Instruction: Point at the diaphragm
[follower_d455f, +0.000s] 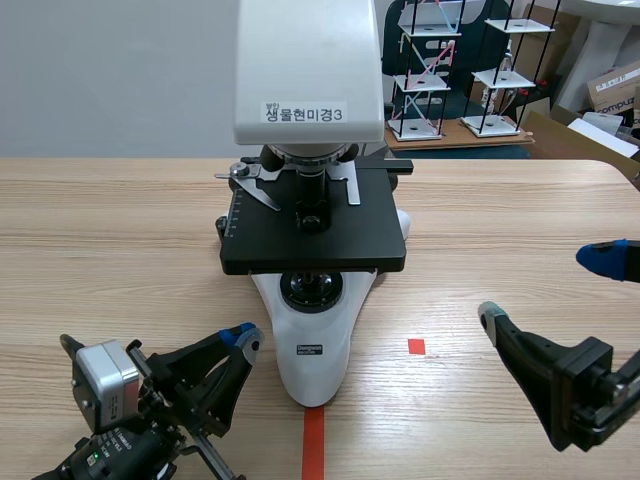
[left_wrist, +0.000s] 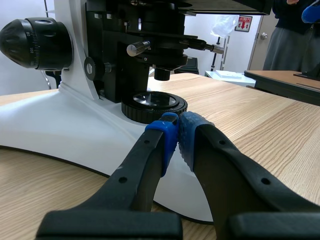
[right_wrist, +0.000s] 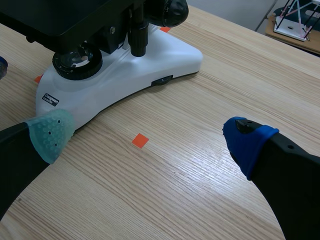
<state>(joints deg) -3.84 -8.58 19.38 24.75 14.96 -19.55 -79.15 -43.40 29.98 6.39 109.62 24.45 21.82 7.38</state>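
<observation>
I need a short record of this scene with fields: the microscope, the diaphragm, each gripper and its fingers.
microscope: upright on the wooden table
diaphragm: black unit under the stage, above the light lens in the base
left gripper: fingers shut, tips low over the white base, short of the diaphragm
right gripper: fingers open, beside the base, holding nothing
pointing: not yet at the diaphragm
</observation>
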